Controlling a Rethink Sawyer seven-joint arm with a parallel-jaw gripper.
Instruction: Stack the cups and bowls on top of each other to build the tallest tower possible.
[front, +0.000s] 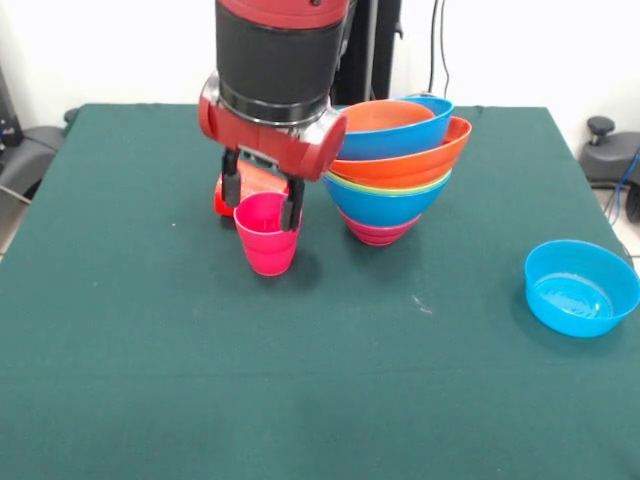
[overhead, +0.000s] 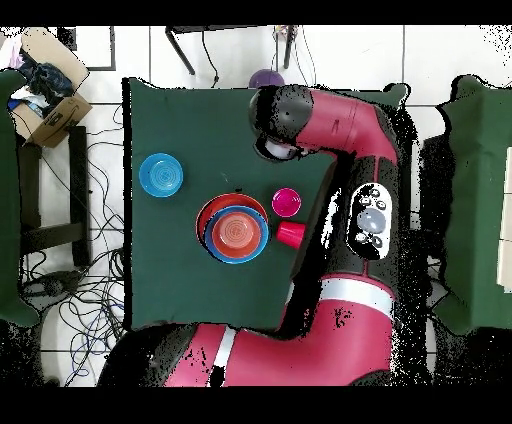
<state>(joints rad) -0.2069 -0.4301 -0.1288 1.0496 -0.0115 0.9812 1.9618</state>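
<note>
**Green table, pink cup by the open gripper**

The dark green table (front: 150, 380) fills the room's middle. The gripper (front: 262, 200) hangs low over it, its black fingers (front: 231, 185) set either side of the pink cup's (front: 267, 235) rim, open and not gripping it. Just behind lies the red cup (overhead: 291, 234). Beside them leans the tower (front: 395, 165) of nested bowls. A light blue bowl (front: 582, 288) sits well apart.

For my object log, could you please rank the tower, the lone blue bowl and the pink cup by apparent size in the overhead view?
1. Tower
2. Blue bowl
3. Pink cup
</note>
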